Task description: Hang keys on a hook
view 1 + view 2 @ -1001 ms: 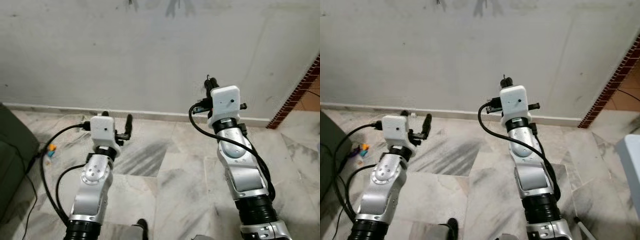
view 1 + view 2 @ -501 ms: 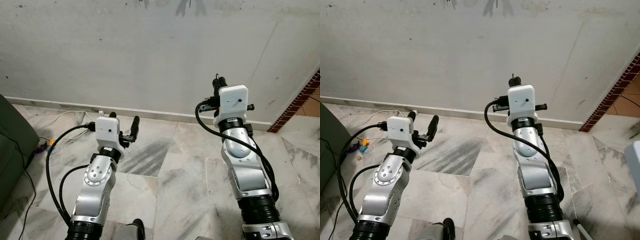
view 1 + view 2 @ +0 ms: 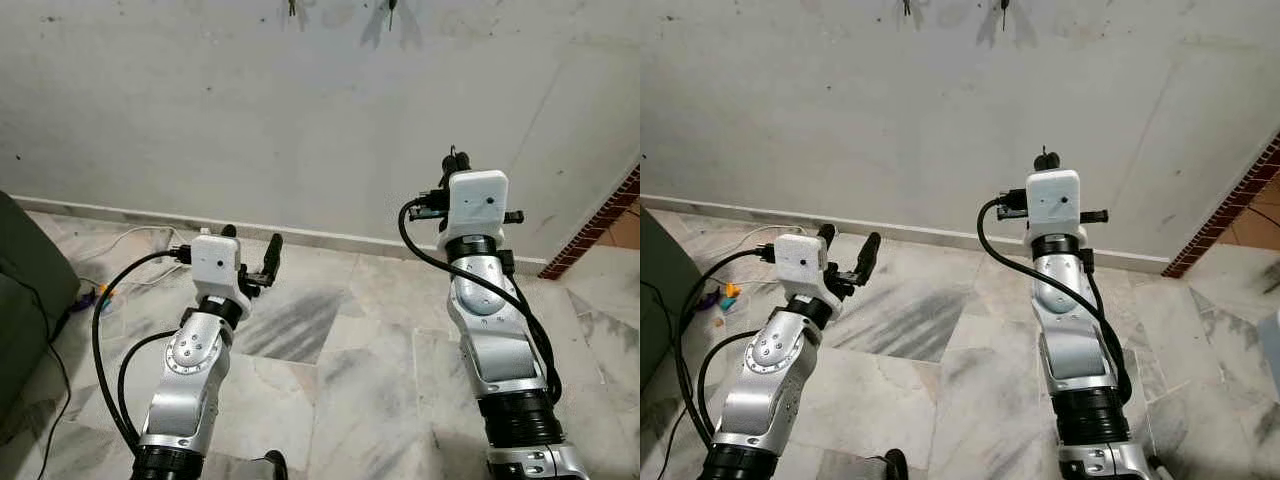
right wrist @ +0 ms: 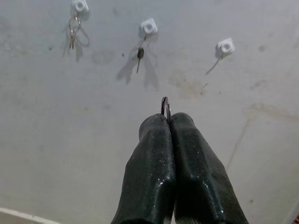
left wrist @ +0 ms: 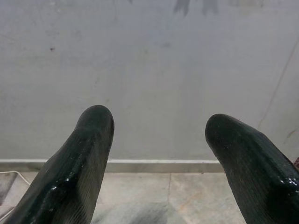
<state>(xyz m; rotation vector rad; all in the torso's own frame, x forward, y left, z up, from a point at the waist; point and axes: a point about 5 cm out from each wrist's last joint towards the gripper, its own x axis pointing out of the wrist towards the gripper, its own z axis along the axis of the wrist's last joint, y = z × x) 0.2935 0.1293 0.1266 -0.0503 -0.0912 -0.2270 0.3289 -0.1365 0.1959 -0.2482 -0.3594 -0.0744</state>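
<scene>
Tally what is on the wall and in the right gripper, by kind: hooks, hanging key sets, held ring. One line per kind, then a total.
White wall hooks: 3
Key sets already hanging from hooks: 2
Key ring pinched in the right gripper: 1
Total: 6

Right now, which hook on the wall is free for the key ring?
The right gripper pinches the key ring. The right hook looks bare. The left hook holds keys, the middle hook one dark item. Bare wall lies below all three.
</scene>
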